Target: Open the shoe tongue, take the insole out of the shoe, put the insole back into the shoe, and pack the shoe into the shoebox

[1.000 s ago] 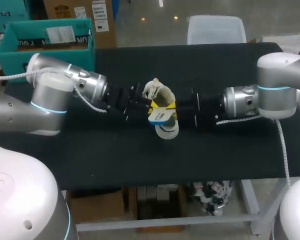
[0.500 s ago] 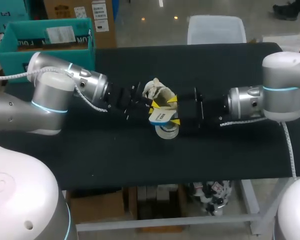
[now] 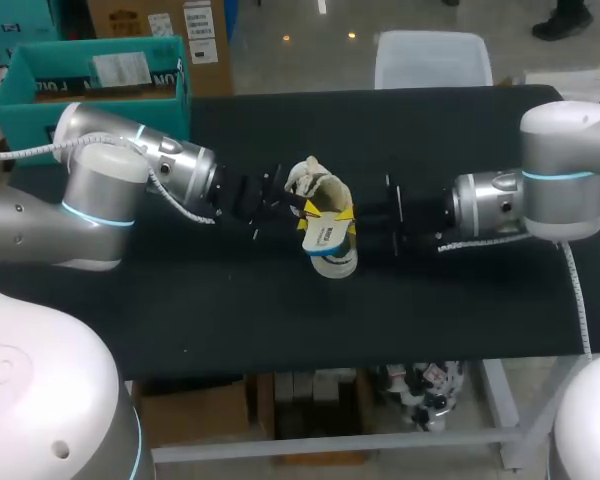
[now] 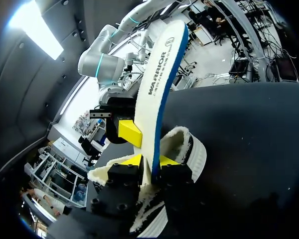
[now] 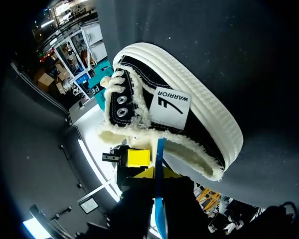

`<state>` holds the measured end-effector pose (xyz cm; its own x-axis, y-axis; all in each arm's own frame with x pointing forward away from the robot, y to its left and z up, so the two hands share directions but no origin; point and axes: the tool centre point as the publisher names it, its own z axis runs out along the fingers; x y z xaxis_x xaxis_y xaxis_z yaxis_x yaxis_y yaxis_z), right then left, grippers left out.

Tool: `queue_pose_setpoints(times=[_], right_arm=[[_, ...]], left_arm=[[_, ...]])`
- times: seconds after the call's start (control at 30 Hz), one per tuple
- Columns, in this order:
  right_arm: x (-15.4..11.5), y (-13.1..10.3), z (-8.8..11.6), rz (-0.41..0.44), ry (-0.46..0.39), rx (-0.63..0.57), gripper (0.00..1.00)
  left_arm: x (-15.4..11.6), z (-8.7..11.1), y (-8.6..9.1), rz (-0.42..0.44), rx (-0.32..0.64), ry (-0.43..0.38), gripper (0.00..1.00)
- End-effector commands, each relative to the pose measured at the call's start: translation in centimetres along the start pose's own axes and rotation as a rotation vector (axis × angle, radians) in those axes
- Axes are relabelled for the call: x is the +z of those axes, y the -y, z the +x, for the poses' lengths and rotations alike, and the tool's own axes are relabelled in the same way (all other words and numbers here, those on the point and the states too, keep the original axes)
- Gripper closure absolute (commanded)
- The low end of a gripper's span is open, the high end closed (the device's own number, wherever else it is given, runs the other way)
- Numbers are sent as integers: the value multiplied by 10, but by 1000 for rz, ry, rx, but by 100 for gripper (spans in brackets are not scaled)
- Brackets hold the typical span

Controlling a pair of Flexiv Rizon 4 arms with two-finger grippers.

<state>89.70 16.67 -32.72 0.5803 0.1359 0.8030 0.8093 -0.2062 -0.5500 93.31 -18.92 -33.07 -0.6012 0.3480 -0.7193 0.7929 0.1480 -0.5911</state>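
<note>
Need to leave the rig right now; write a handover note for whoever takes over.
Left gripper: jaws shut on the insole, held upright over the shoe.
Right gripper: jaws apparently shut on the same insole's edge.
Shoe sits at the middle of the table; shoebox stands beyond its left rear corner.
Done: insole looks pulled out.
Left: put insole back, pack shoe into shoebox.

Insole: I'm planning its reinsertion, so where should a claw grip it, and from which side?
Probably pinch the insole across its flat faces near the shoe, coming edge-on: it is thin, broad and reared up, as the left claw holds it.
</note>
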Motion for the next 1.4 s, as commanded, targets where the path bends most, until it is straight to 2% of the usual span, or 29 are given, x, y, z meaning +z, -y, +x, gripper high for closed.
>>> queue_pose_setpoints(times=[0.03, 0.13, 0.17, 0.27, 0.3, 0.33, 0.93, 1.27, 1.3, 1.33, 1.37, 1.4], right_arm=[[-1, -1, -1, 3, -6, -3, 100], [-1, -1, -2, 1, -8, -5, 100], [-1, -1, -2, 0, -10, -5, 100], [-1, -2, -3, -1, -12, -6, 100], [-1, -2, -3, 0, -12, -5, 100], [-1, -2, -3, 1, -12, -5, 100], [13, -28, -8, 9, -23, 25, 100], [11, -24, -5, 0, -18, 29, 99], [10, -22, -4, -6, -16, 23, 69], [8, -19, -3, -9, -16, 20, 54], [7, -17, -2, -17, -17, 16, 50], [5, -14, -1, -24, -12, 12, 38]], left_arm=[[-5, -1, 14, -6, 18, 11, 40], [-5, -1, 25, 4, 37, 18, 42], [-4, -1, 29, 8, 41, 20, 52], [-1, -2, 35, 19, 55, 21, 67], [0, -3, 36, 21, 58, 20, 81], [2, -3, 37, 19, 61, 16, 100], [7, -5, -4, 1, 14, -36, 100], [10, -3, -10, -2, 6, -55, 100], [10, -3, -10, -3, 6, -56, 100], [9, -2, -9, -3, 6, -56, 100], [9, -2, -9, -4, 6, -56, 100], [8, -1, -9, -5, 5, -55, 100]])
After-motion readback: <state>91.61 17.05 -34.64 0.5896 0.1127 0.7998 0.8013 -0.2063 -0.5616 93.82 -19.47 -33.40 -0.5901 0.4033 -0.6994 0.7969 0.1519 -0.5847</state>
